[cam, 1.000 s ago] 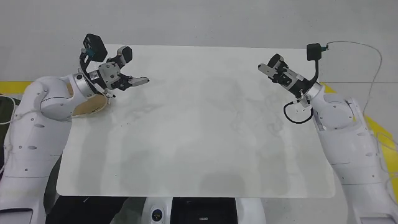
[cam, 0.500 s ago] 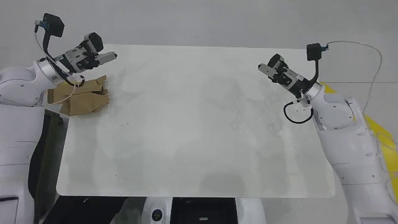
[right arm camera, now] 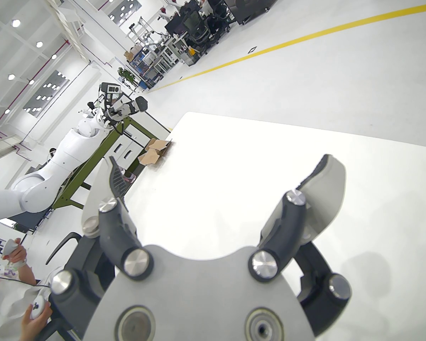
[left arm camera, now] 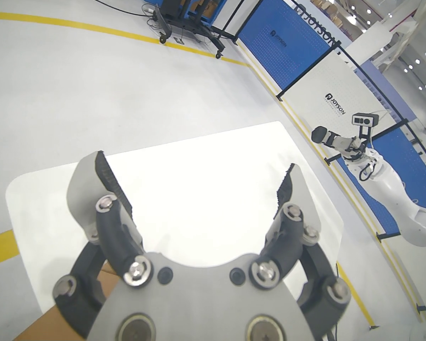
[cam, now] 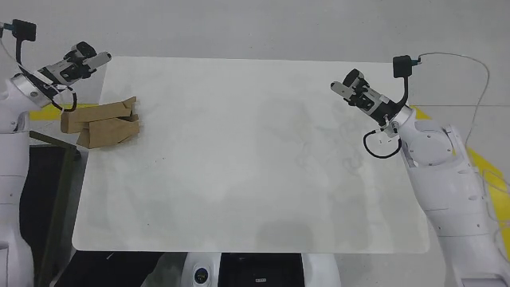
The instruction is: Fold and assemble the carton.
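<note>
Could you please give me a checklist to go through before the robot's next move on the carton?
1. Left gripper open, empty: ok.
2. Right gripper open, empty: ok.
3. Carton fully on the table: not ok, it juts past the left edge.
4. Left gripper over the carton: not ok, it is near the table's far left corner.
5. Carton assembled: not ok, it lies flat.
6. Fold lines visible: cannot tell.

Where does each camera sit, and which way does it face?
Top view: overhead, looking down at table, carton, left gripper and right gripper.
Left wrist view: behind the open left gripper, facing across the table to the right gripper.
Right wrist view: behind the open right gripper, facing the carton.
Shared: both wrist views show the table.
</note>
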